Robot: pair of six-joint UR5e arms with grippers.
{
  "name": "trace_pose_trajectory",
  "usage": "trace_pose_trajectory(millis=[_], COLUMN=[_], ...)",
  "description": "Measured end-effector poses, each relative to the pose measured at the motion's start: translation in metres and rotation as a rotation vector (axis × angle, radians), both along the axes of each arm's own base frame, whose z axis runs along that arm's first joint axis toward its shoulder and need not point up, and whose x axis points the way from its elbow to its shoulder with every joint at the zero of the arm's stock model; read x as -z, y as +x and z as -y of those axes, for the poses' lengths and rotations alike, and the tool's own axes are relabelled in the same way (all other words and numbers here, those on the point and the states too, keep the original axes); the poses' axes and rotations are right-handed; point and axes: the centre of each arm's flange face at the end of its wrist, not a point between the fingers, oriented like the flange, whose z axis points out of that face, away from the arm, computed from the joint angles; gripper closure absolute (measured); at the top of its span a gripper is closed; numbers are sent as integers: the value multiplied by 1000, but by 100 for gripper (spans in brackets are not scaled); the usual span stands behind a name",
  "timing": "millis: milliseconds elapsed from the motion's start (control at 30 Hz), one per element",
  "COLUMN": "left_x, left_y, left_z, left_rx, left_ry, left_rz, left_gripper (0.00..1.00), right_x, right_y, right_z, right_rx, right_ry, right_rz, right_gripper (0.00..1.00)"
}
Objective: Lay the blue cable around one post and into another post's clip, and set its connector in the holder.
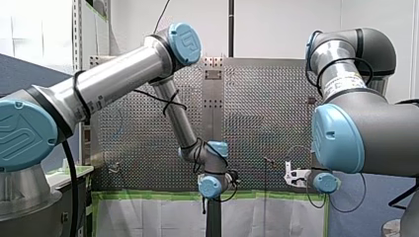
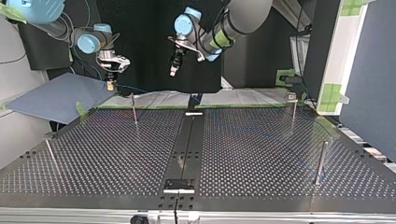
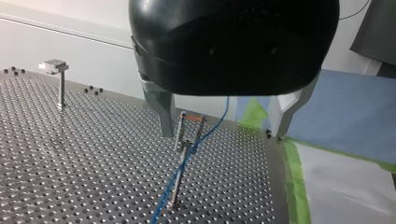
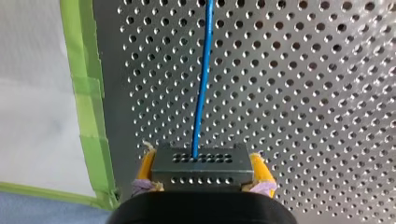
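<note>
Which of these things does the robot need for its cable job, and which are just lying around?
For the job: blue cable, connector held in my right pincer, post with clip, plain post, my open left pincer.
Just lying about: blue sheet, green tape, white paper.

In the right wrist view the connector (image 4: 201, 168) covers most of the yellow pads (image 4: 258, 169) of my right arm's jaws, and the blue cable (image 4: 201, 84) ahead of it is cut off at the edge. In the left wrist view the black body above my left arm's jaws hides the cable's upper run. Whether the cable sits in the clip on the post (image 3: 175, 198) is unclear. At the top view's ten o'clock the connector is too small to read.
</note>
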Motion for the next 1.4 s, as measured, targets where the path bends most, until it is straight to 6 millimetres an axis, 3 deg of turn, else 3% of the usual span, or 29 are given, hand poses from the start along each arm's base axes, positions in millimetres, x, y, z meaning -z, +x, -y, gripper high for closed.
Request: trace_pose_trajectory(millis=[133,433,800,1233,1400], left_x=[6,-10,-15,-34,-30], left_y=[5,25,35,63,70], left_z=[4,19,17,28,24], left_rx=[-9,-62,-121,-144,-160], left_ry=[-11,28,124,130,146], left_rz=[18,76,117,159,154], left_gripper=[0,0,0,0,0], right_x=[0,-1,-1,-1,-1], right_y=[3,5,6,9,11], right_z=[-1,-1,-1,-2,-3], right_rx=[-19,-29,-30,-35,-39], right_ry=[-2,-4,-7,-6,-7], right_rz=[3,9,12,13,13], right_gripper=[100,100,100,100,100])
